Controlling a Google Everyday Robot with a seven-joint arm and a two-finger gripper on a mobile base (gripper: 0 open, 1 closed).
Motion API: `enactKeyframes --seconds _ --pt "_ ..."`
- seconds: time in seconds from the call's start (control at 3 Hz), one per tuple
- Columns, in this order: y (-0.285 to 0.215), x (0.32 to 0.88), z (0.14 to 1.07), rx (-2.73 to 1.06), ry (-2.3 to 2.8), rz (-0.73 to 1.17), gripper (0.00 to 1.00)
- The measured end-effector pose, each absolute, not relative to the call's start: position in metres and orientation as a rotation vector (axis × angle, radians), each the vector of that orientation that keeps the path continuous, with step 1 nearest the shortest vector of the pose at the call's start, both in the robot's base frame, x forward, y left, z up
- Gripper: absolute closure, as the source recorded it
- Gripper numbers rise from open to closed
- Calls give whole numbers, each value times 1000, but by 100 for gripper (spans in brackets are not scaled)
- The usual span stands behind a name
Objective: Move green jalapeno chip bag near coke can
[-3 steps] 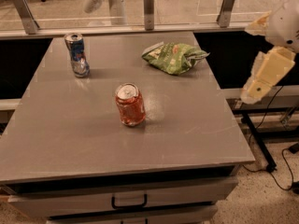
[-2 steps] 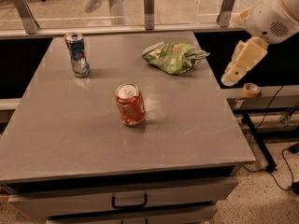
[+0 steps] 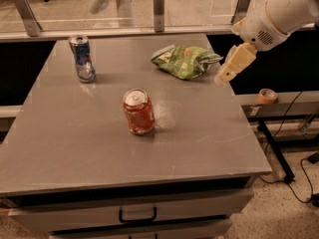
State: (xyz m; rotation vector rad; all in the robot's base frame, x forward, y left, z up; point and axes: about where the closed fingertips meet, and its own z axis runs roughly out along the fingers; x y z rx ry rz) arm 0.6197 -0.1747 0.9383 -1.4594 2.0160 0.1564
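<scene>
The grey worktop [image 3: 199, 133] fills most of the room in front of me, with a drawer below its front edge. The robot's white arm [image 3: 279, 14] reaches in from the upper right, and its beige gripper [image 3: 225, 75] hangs tip-down over the worktop's right edge. It is spread wide open. The green jalapeno chip bag [image 3: 184, 61] lies crumpled at the back right of the worktop, just left of the gripper tip and apart from it, nothing holding it. The coke can [image 3: 138, 112] stands upright near the middle, well apart from the bag. A blue and silver can [image 3: 82, 59] stands at the back left.
</scene>
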Motion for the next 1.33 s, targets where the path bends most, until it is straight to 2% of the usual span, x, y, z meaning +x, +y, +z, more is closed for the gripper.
enactKeyframes --seconds 0.67,1.0,1.33 --pt "-139 659 909 -1401 2009 248 0" --pt "-124 682 889 -1412 2023 252 17" --pt "-116 694 871 -1433 2037 258 41"
